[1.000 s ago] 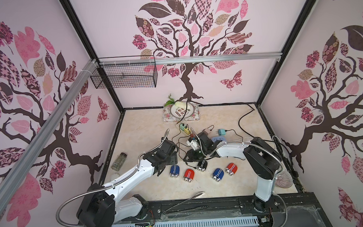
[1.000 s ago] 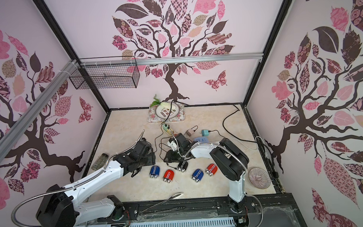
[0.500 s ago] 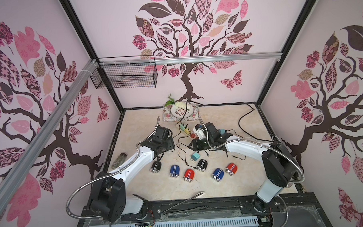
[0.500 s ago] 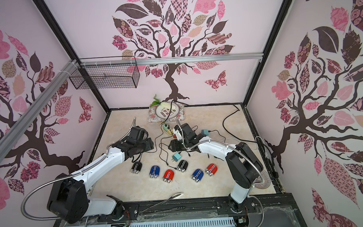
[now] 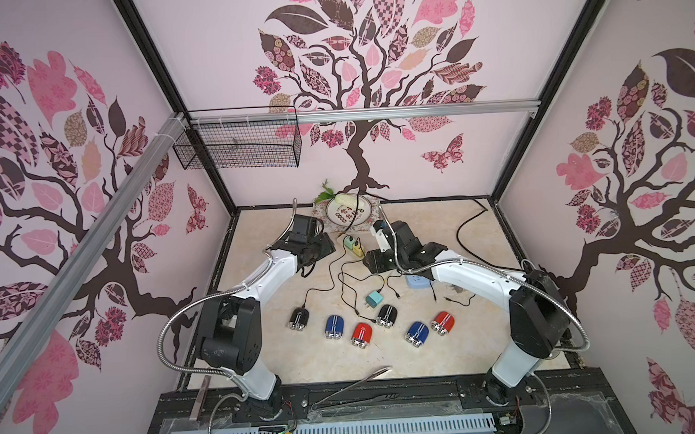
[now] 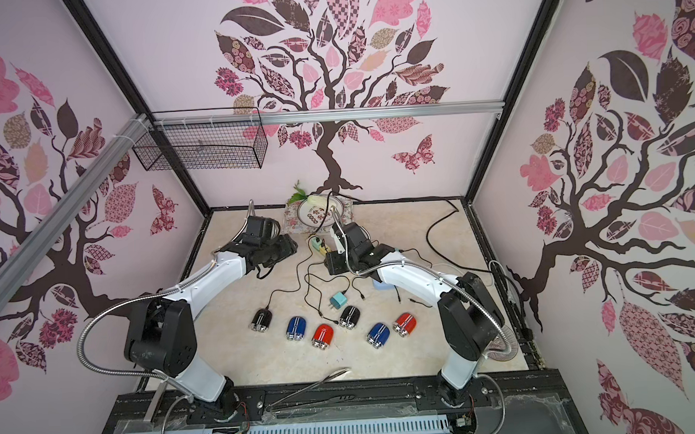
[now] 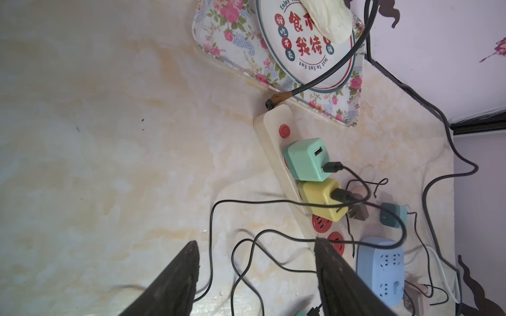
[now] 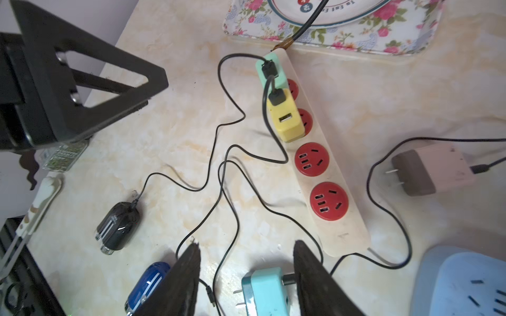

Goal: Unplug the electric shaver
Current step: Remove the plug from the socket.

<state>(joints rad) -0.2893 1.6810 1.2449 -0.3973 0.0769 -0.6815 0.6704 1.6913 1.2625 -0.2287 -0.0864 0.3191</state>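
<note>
black shaver (image 5: 299, 319) lies toward the table (image 5: 311, 366) front edge, left side, wired to the green charger (image 7: 305, 160) on the power strip (image 8: 342, 227); strip runs diagonally off the back edge, between the arms; left gripper (image 7: 256, 240) and right gripper (image 8: 246, 243) both wide, empty; neither clearly nearer

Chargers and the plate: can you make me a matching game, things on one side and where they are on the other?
Things:
1. green charger
2. yellow charger
3. turquoise charger
4. plate

Places:
A. on the flowered tray
B. lying loose on the table, unplugged
C. in the power strip, right beside its red button
D. in the power strip, next to an empty socket

Pairs: 1-C, 2-D, 3-B, 4-A
</note>
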